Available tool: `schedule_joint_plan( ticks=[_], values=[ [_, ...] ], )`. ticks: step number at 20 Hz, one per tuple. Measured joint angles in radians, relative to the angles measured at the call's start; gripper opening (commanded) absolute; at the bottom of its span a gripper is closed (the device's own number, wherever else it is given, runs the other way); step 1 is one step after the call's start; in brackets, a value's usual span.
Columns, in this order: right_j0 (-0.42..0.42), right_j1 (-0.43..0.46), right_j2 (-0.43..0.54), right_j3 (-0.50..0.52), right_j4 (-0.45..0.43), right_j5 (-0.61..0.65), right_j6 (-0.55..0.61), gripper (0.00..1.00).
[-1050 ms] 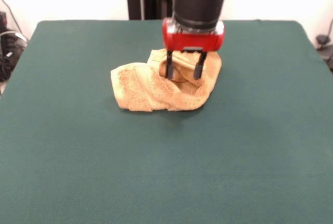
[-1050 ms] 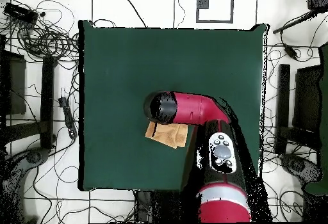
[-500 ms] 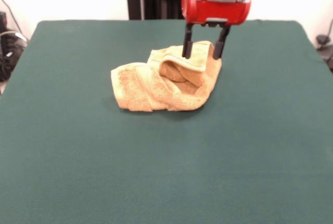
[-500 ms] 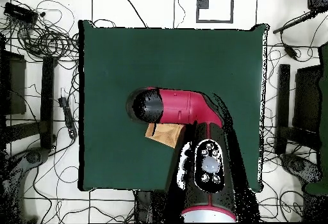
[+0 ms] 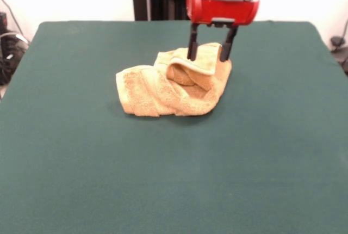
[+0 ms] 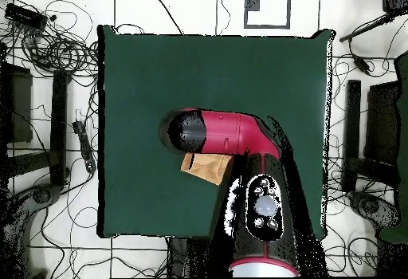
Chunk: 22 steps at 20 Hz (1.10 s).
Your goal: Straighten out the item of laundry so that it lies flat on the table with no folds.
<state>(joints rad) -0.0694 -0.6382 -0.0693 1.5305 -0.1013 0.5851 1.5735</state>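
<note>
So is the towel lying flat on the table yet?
No, the towel is bunched in folds on the table.

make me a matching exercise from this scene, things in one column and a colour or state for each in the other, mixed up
Things:
1. towel
2. table
3. pincer
4. housing above the pincer

Descriptions:
A. dark green, covered in a felt-like cloth
B. open, two dark fingers over the far right part of the cloth
C. golden-orange, crumpled with folds
D. red

Pairs: 1-C, 2-A, 3-B, 4-D
</note>
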Motion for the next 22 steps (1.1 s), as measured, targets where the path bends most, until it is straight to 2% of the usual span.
schedule_joint_plan(
  ticks=[10,22],
  values=[
    [-0.084,-0.001,0.000,-0.035,0.022,0.071,0.000,1.00],
    [-0.101,0.003,0.000,-0.058,0.027,0.076,0.000,1.00]
  ],
)
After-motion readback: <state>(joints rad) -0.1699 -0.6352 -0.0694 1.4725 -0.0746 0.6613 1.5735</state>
